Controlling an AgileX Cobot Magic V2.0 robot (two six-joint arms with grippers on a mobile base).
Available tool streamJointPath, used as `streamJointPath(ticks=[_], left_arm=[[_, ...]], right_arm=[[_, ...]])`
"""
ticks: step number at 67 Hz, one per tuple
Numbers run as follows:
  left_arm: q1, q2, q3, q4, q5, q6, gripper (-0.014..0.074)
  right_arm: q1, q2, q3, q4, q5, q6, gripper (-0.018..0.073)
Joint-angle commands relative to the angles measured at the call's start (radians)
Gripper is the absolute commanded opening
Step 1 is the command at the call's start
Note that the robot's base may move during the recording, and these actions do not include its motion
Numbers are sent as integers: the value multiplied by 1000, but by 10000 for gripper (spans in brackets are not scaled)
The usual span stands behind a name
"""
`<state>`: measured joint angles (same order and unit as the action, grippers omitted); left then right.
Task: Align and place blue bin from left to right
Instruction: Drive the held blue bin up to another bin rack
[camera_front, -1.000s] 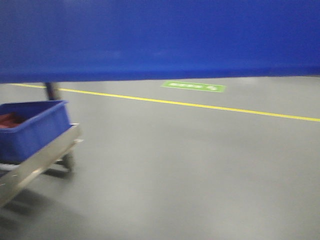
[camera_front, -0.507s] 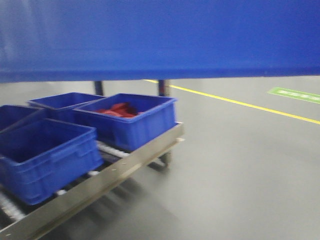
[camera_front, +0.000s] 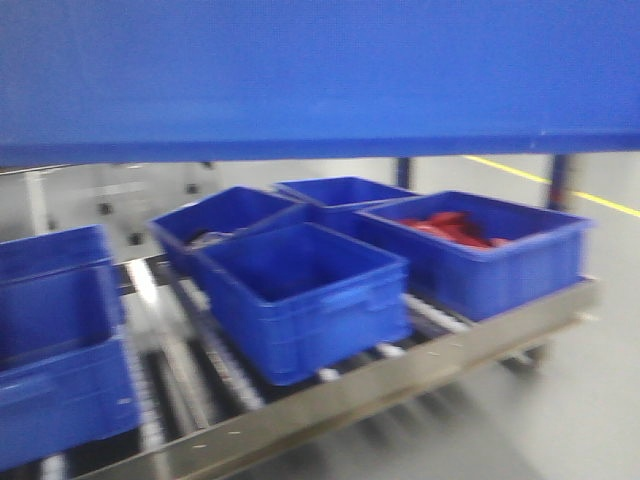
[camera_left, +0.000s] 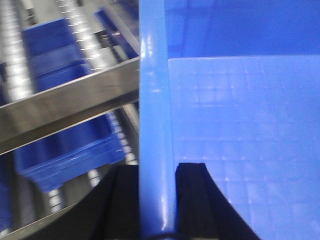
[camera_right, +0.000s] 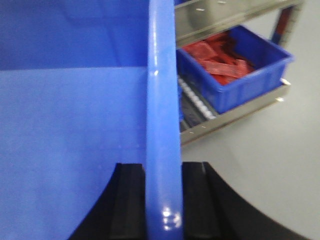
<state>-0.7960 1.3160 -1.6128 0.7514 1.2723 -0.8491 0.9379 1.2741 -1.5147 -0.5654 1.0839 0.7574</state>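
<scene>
the large bright blue plastic bin (camera_front: 320, 70) hangs lifted above the steel roller rack (camera_front: 420, 375), its opposite rims pinched by the left gripper (camera_left: 156, 200) and right gripper (camera_right: 164, 200), a two-sided hold that should carry it level for lining up beside the smaller navy tubs (camera_front: 300, 290).
</scene>
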Motion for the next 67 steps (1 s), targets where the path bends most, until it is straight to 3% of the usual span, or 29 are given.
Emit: streamJointPath(ticks=[1, 67], left_arm=[[-14, -5, -18, -2, -97, 0, -111], [-14, -5, -18, -2, -97, 0, -111]], right_arm=[[11, -10, -19, 0, -135, -8, -81], [11, -10, -19, 0, -135, -8, -81]])
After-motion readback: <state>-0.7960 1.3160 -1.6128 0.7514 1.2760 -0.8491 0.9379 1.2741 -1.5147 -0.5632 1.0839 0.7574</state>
